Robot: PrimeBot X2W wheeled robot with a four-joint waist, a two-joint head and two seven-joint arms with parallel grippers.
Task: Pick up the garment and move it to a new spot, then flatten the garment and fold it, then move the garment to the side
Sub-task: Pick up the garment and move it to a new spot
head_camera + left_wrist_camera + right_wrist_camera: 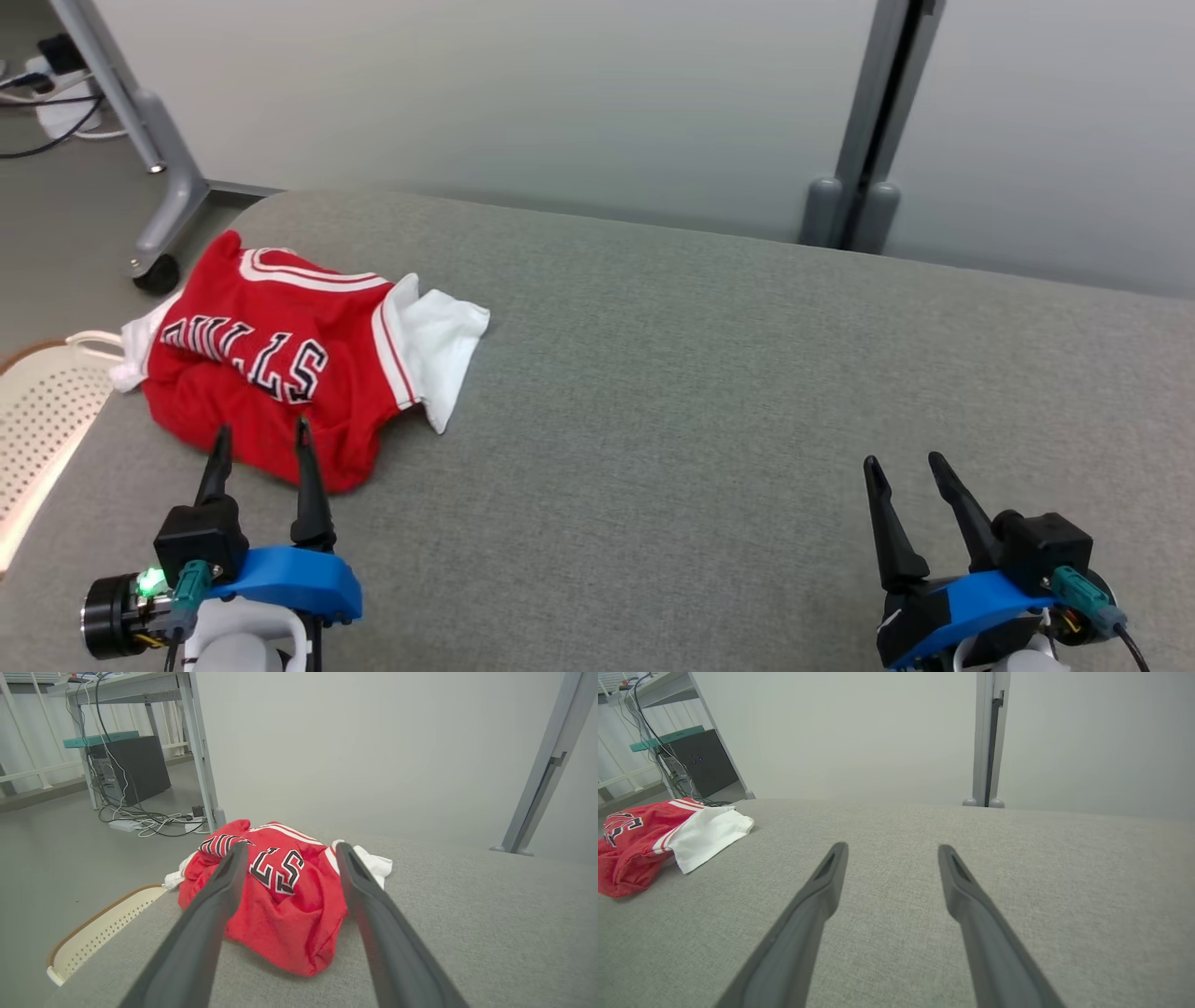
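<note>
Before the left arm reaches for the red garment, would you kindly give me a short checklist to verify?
1. Left gripper open: ok.
2. Right gripper open and empty: ok.
3. Garment lined up ahead of the left gripper: ok.
4. Garment lying flat: not ok, it is bunched.
5. Bare grey surface available for a new spot: ok.
6. Left gripper touching the cloth: no.

Black white-edged letters "ULLS" upright on red garment (266, 415), leading letter creased
</note>
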